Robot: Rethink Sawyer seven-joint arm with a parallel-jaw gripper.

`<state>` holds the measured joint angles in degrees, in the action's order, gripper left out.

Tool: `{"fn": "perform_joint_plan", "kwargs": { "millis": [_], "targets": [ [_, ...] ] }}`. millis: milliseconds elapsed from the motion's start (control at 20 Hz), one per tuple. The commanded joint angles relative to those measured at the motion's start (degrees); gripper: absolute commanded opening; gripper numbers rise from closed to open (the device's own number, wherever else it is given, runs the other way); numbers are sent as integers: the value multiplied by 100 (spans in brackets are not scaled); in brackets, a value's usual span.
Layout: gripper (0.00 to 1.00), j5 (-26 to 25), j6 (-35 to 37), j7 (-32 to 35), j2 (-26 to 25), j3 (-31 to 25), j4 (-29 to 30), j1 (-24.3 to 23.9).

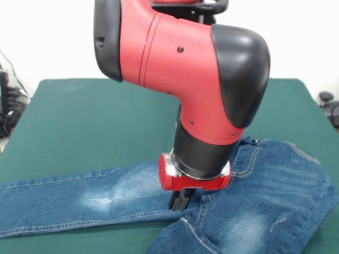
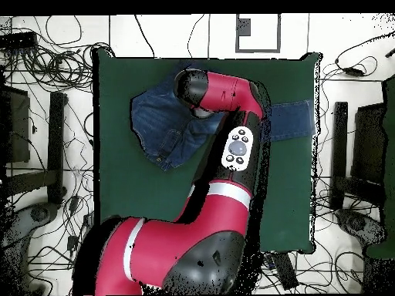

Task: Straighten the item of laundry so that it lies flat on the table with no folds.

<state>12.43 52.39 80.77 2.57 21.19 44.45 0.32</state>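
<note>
Green-cloth bench, cables on the floor around it. Jeans lie along one long edge, one leg doubled over. Pincer presses near the crotch (fingers look together, grip unclear). Denim: heavy, limp, grippy; take the hem.

Blue denim jeans, faded whitish patches, tan stitching; dark green table; red-and-black arm above jeans.

Close front camera, high overhead one (shared table).
</note>
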Motion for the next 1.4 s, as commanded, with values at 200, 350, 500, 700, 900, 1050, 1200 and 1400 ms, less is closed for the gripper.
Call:
{"fn": "perform_joint_plan", "kwargs": {
  "millis": [200,350,500,700,900,1050,1200,1400],
  "targets": [
    [0,-138,-137,521,-87,-796,691,166],
    [0,-122,-214,548,-130,-842,740,129],
    [0,-112,-292,559,-188,-896,778,80],
    [0,-121,-544,522,-269,-1010,856,-15],
    [0,-118,-755,487,-294,-1139,1002,-140],
    [0,-141,-1009,437,-305,-1264,1138,-241],
    [0,-182,-1134,424,-315,-1333,1208,-300],
    [0,-235,-1262,403,-255,-1407,1370,-366]
  ]
}}
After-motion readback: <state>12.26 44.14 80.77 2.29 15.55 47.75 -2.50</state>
